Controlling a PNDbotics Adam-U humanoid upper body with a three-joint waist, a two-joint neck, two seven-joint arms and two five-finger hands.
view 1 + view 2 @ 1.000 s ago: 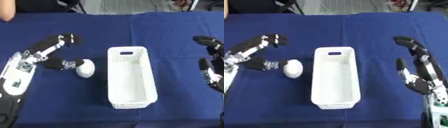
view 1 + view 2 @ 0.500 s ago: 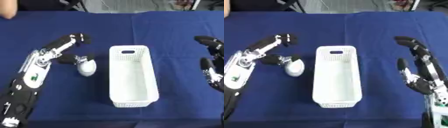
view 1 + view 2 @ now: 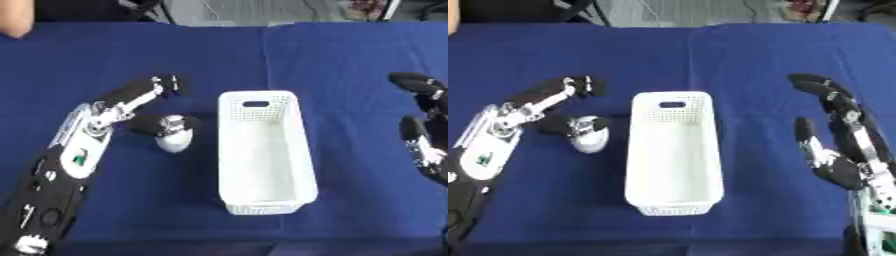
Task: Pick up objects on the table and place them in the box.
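Observation:
A small white rounded object (image 3: 173, 141) lies on the blue tablecloth just left of the white perforated box (image 3: 262, 150). My left hand (image 3: 140, 100) reaches over it from the left: the fingers stretch out above and beyond it, and the thumb (image 3: 164, 123) reaches across over its top. The fingers are spread, not closed round it. The box stands empty in the middle, its long side running away from me. My right hand (image 3: 842, 145) is held open at the right edge, fingers pointing forward and left, well clear of the box.
Blue cloth (image 3: 332, 60) covers the whole table. A person's hand (image 3: 16, 20) shows at the far left corner, away from the objects. Dark chair legs and floor lie beyond the table's far edge.
My left hand has moved right and forward, closing in on the white object, with its thumb now across over the object's top. The right hand has stayed put.

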